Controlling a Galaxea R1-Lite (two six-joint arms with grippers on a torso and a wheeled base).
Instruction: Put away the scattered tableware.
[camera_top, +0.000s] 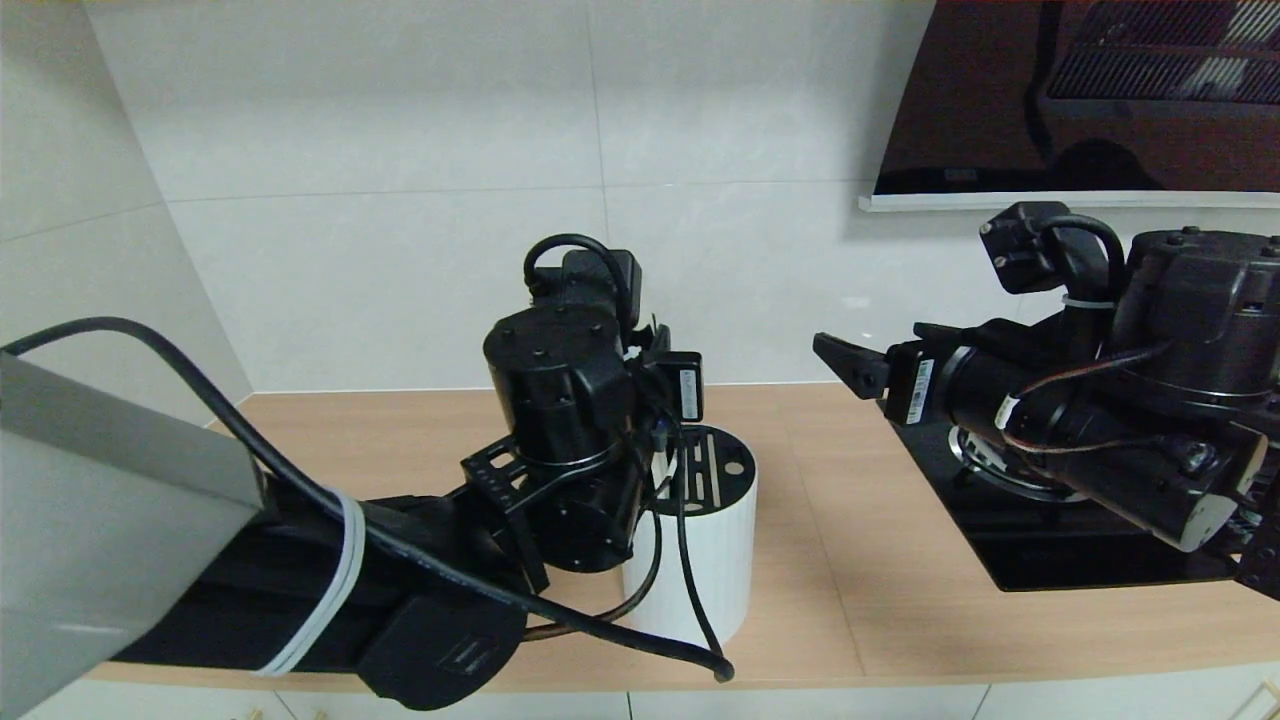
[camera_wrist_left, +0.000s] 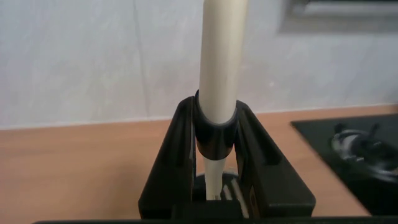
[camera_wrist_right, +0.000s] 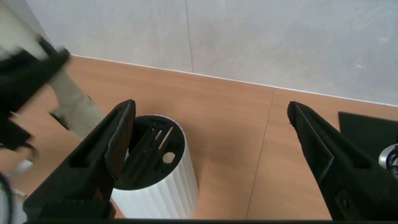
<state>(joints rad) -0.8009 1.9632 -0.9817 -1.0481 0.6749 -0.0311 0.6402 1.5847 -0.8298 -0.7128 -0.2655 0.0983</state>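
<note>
— What takes up most of the room?
— A pale tiled wall (camera_top: 400, 200) at the back, with a light wooden surface (camera_top: 850, 520) under it. A dark range hood (camera_top: 1050, 100) hangs over the right end of the surface, above a black cooktop (camera_top: 1020, 535) set into it.
— Any containers?
— One, a white ribbed holder (camera_top: 730, 540) with a black slotted top. It stands upright near the front edge, left of the cooktop and apart from it. I cannot tell what the slots hold.
— And the arms?
— The left gripper (camera_wrist_left: 216, 121) is level, above and to the left of the holder. Its fingers (camera_wrist_left: 177, 149) are clamped on a cream-handled utensil (camera_wrist_left: 221, 50), pressing a black collar on the handle from both sides. The utensil stands upright. Its handle rises above the fingers, and a thinner shaft drops below them to the slotted top. Whether the shaft sits in a slot, I cannot tell.
— The other one?
— The right gripper (camera_wrist_right: 210, 109) is above the surface beside the cooktop's left edge. Its fingers (camera_wrist_right: 93, 162) are spread wide, holding nothing.
</note>
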